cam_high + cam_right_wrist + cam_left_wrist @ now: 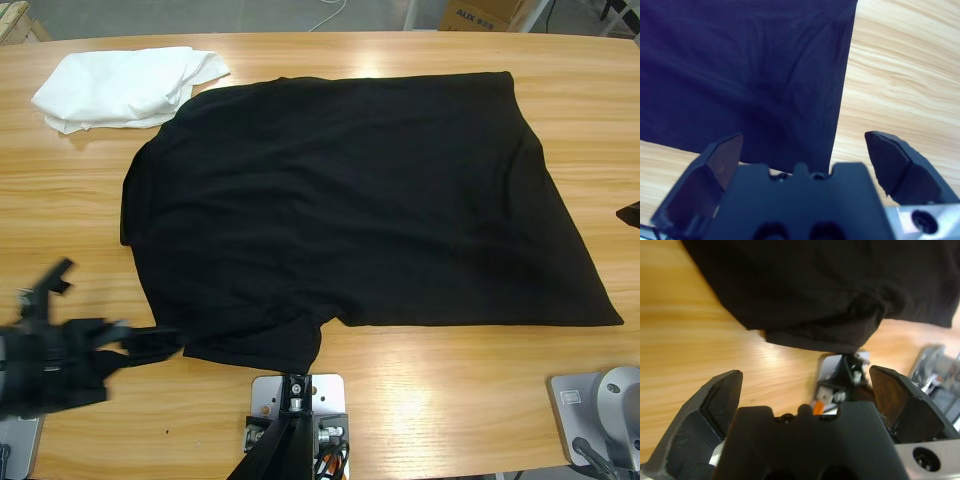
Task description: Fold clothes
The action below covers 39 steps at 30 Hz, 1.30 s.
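Long wooden bench [420,400] under everything. Spread flat across its middle, black T-shirt [360,200], one sleeve pointing to the near edge. Crumpled at the far left corner, touching the shirt's edge, white garment [125,85]. Left pincer [150,343] spread, beside that sleeve, empty. Right pincer [802,145] spread over the shirt's corner, empty.

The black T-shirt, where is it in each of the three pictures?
High view: the black T-shirt lies spread flat across the middle of the table.
Left wrist view: it fills the top, its sleeve just beyond the open jaws.
Right wrist view: it fills the upper left, one corner between the open jaws.
Shared landmark: the wooden table.
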Each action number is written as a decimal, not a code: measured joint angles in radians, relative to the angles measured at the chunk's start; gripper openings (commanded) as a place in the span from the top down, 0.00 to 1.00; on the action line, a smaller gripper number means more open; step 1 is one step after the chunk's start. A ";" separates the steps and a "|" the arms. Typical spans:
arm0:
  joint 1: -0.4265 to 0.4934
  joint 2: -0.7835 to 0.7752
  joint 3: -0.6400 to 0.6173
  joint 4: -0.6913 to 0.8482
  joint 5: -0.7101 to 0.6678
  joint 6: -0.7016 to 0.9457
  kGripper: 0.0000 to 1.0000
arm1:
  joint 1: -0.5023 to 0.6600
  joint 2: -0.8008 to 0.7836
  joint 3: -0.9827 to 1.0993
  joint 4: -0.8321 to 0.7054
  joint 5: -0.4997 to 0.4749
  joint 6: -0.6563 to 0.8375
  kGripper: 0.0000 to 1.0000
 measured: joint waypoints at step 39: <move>-0.139 0.098 0.178 -0.192 0.130 -0.193 0.08 | 0.001 0.015 0.001 -0.033 0.000 0.000 0.00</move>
